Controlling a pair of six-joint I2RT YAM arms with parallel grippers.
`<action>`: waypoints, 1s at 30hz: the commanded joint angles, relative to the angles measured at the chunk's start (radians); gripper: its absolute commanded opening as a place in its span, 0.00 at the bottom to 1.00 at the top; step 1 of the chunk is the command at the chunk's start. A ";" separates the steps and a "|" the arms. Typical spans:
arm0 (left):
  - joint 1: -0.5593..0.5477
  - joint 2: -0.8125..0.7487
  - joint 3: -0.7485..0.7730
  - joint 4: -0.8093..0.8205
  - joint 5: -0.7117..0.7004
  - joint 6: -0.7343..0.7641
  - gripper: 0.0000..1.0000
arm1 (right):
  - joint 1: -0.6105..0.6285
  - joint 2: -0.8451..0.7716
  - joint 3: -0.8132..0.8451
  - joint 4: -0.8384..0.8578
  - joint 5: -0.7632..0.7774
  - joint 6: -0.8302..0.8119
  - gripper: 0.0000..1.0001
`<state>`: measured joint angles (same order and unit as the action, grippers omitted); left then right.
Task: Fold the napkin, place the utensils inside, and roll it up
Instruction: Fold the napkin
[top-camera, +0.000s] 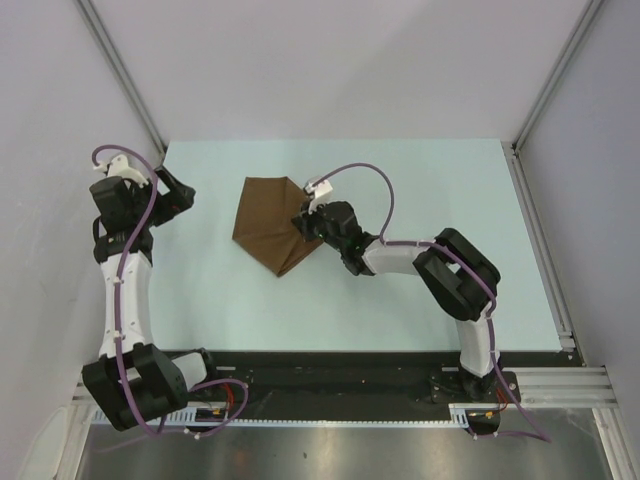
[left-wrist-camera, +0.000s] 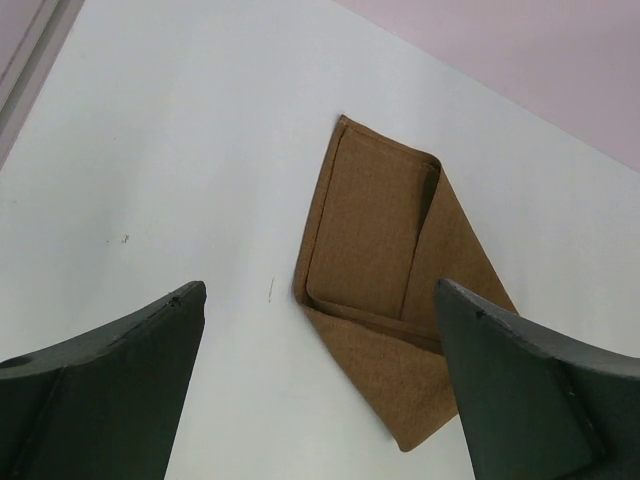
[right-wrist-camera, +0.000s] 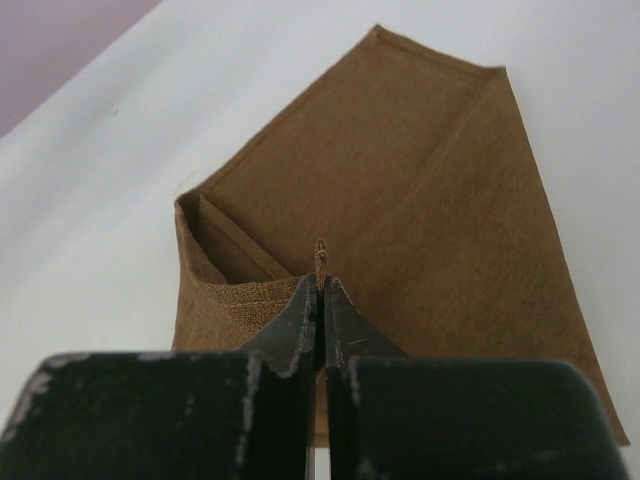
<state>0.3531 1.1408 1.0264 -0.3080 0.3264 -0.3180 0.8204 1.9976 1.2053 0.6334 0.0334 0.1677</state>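
Napkin (top-camera: 268, 225), dark brown and folded, lay on the pale bench (top-camera: 430, 190) left of centre, long axis running far to near, its point aimed at the near edge. Right tool (right-wrist-camera: 320, 290) was pinched tight on a raised fold at its right side. Left tool (top-camera: 183, 195) gaped wide, well apart at the left.

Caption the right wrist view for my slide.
Right gripper shut on an edge of the folded brown napkin lying on the table.
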 joint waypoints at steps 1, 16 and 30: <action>0.012 0.002 -0.011 0.041 0.036 -0.020 0.99 | -0.004 -0.043 -0.041 0.064 0.029 0.072 0.00; 0.012 0.013 -0.017 0.055 0.063 -0.030 1.00 | -0.069 0.026 -0.064 0.071 0.117 0.096 0.00; 0.012 0.022 -0.023 0.063 0.088 -0.038 1.00 | -0.096 0.078 -0.024 0.028 0.164 0.099 0.00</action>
<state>0.3542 1.1603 1.0096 -0.2893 0.3828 -0.3408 0.7284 2.0636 1.1267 0.6518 0.1520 0.2619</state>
